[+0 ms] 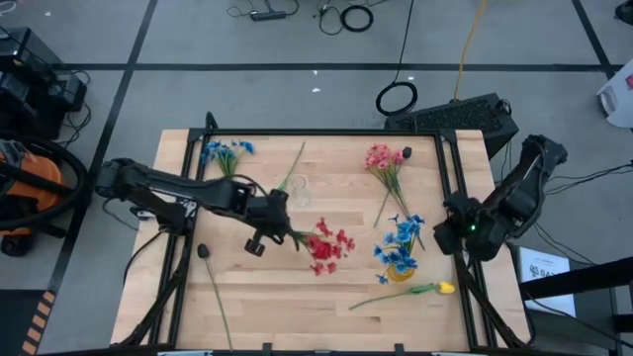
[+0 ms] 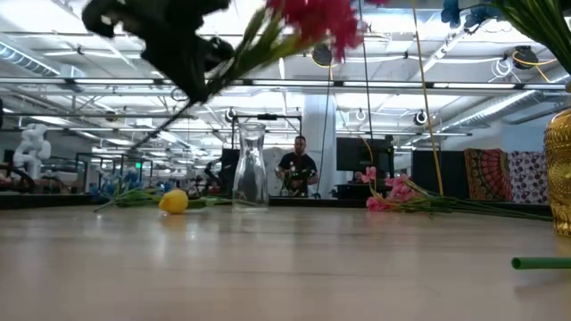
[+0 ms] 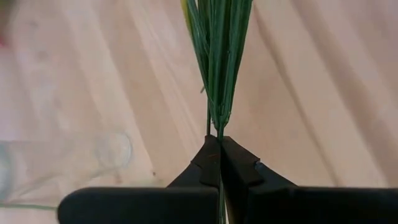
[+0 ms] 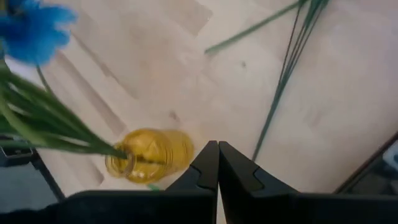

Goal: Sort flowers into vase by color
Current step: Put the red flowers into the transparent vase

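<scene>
Between claw (image 1: 287, 230) fingers, red flowers (image 1: 327, 245) rightward.

overhead straight down, table-level view across, two close wrist views; shared wooden table (image 1: 297, 297)

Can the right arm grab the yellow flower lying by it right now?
Probably yes. The yellow flower lies apart on bare wood, close to the right gripper, which is shut and empty, so it must open first.
</scene>
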{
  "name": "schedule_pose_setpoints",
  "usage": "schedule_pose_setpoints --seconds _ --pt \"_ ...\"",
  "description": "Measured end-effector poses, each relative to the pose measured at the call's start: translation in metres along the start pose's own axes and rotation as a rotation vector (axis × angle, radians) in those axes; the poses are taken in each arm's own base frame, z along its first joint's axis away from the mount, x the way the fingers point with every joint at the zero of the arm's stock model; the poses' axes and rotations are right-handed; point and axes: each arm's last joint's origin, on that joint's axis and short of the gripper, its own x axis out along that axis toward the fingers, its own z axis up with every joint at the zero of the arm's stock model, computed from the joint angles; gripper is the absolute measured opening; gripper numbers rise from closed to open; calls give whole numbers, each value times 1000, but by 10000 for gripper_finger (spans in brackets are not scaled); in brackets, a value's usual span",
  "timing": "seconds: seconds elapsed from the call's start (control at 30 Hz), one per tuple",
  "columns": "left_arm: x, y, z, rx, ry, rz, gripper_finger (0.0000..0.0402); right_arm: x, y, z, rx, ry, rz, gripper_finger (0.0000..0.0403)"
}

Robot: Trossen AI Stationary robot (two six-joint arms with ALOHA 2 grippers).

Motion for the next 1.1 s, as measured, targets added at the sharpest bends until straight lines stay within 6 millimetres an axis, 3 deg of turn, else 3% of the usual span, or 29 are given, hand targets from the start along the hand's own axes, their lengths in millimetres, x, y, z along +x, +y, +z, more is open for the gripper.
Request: schedule_pose_setpoints --seconds 0.17,0.3,0.5,0.63,0.87,1.1 --pt "-47 8 2 -59 -252 95 1 17 -13 -7 41 -5 -44 0" --pt "-83 16 -8 -100 -421 217 1 35 -22 -17 88 42 -69 0" --pt "-117 37 -10 -189 -813 448 1 34 -23 -14 120 -1 -43 0" --pt "-116 51 -14 -250 -965 537 1 34 -24 -13 125 -16 -33 0" --pt "-74 67 -35 -416 -919 538 1 34 -24 -13 125 -17 -33 0" --pt "-48 75 -51 -479 -994 612 1 34 -24 -13 125 -17 -32 0"
